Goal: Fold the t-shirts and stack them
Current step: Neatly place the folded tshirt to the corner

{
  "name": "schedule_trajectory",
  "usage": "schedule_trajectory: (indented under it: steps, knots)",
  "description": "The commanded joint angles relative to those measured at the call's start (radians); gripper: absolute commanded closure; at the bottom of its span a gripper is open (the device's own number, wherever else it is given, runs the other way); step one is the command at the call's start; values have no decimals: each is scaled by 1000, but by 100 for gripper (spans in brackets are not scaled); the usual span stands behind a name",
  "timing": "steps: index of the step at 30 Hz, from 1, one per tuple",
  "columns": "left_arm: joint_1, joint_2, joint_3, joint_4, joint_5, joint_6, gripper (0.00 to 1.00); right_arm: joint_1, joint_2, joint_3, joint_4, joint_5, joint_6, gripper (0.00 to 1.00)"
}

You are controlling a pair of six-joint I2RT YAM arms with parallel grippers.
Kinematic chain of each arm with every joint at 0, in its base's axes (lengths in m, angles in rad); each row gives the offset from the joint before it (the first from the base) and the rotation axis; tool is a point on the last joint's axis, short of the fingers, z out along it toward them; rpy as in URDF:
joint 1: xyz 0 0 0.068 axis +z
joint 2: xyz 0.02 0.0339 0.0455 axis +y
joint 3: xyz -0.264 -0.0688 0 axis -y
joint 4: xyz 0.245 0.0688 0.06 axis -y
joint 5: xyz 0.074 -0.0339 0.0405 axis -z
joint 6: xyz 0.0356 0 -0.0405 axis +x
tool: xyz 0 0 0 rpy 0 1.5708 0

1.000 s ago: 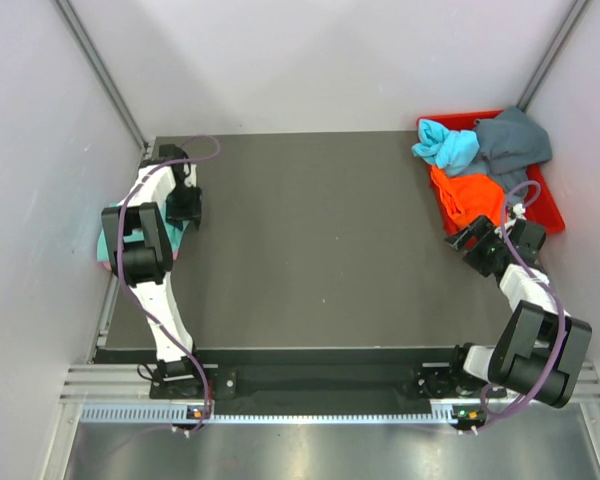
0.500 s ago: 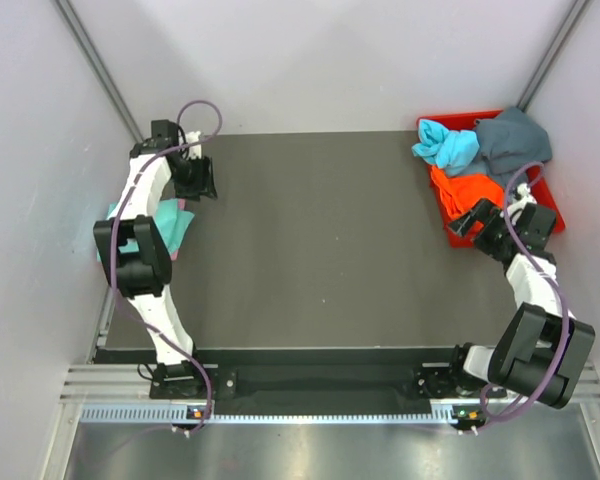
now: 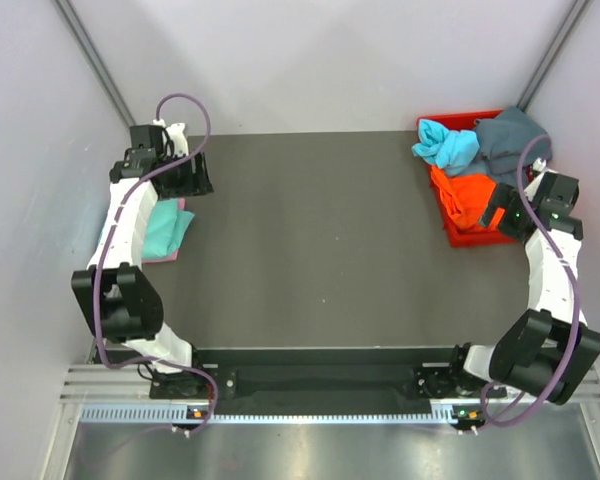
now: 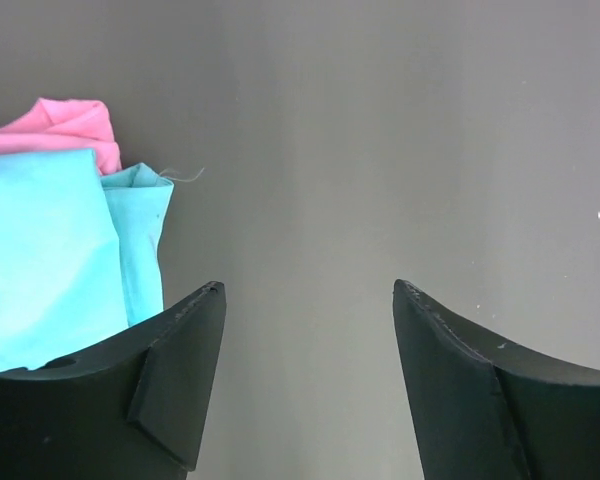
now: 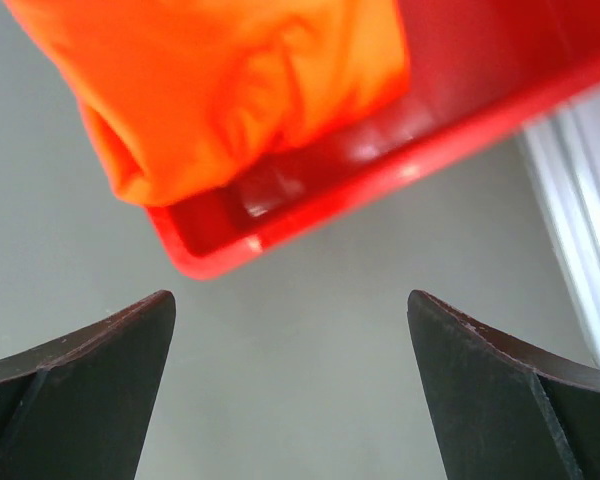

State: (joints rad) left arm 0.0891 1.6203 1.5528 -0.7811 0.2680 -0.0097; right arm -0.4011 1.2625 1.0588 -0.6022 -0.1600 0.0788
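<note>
A folded teal t-shirt point(image 3: 166, 226) point(image 4: 50, 250) lies on a pink t-shirt point(image 3: 161, 258) point(image 4: 68, 124) at the table's left edge. My left gripper point(image 3: 193, 180) point(image 4: 308, 290) hovers just behind that stack, open and empty, over bare table. In the red bin point(image 3: 464, 238) point(image 5: 380, 182) at the back right lie an orange t-shirt point(image 3: 468, 196) point(image 5: 250, 80), a light blue t-shirt point(image 3: 446, 146) and a dark grey-blue t-shirt point(image 3: 512, 140). My right gripper point(image 3: 492, 212) point(image 5: 290, 300) is open and empty above the bin's near edge, beside the orange t-shirt.
The dark grey table point(image 3: 320, 240) spreads between the two arms. White walls enclose it on the left, back and right. The bin's near corner sits just ahead of the right fingers. A metal rail point(image 3: 280, 385) runs along the near edge.
My left gripper has lifted off the teal and pink stack, moved toward the back and opened wider. The right gripper has opened wide and risen and moved right at the bin.
</note>
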Motion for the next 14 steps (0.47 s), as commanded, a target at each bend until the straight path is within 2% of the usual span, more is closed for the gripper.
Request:
schedule_trajectory:
  steps: [1, 7, 11, 14]
  knots:
    - [1, -91, -36, 126, -3, -7, 27, 7, -63, 56, -133, 120, -16, 0]
    - [1, -154, -68, 167, -9, -21, 21, 8, -155, 63, -159, 54, -1, 0]
    - [3, -227, -146, 223, -13, -52, 19, 8, -166, 72, -199, 40, 9, 0]
    - [0, -267, -189, 220, 13, -50, 12, 8, -184, 41, -189, 36, 7, 0]
